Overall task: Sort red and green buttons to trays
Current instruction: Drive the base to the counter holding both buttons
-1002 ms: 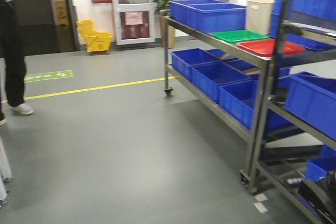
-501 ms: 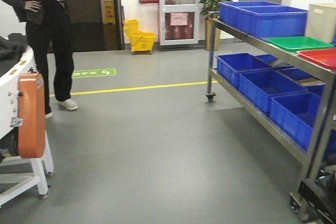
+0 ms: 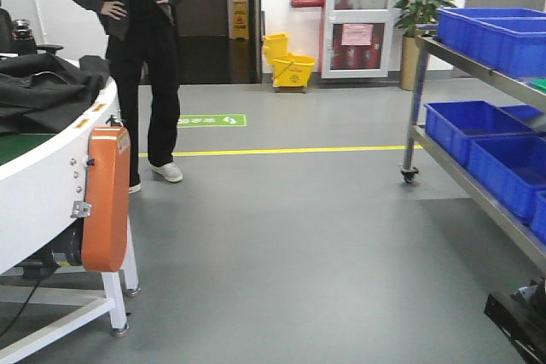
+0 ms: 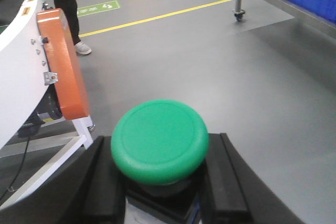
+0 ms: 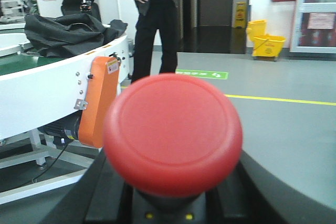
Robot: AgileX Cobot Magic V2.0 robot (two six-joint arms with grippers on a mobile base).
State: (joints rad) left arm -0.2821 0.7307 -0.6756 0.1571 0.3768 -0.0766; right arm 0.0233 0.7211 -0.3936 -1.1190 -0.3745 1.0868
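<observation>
Left fingers [image 4: 227, 182] clamp the green button [image 4: 157, 139] by its base, and my right fingers [image 5: 105, 195] clamp the red button [image 5: 173, 129] likewise. The caps sit free, I judge for a clean drop. Farther right, the edge of the rack [image 3: 478, 68] shows; only a sliver of the green tray seen.

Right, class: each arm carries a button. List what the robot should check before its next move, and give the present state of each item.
1. Green button seated in the left gripper: ok.
2. Red button seated in the right gripper: ok.
3. Trays in sight: not ok; the front view shows only blue crates and the green tray's edge on the rack.
4. Floor ahead free: ok, though a person stands by the conveyor.
5. Grip firm enough: cannot tell.
</observation>
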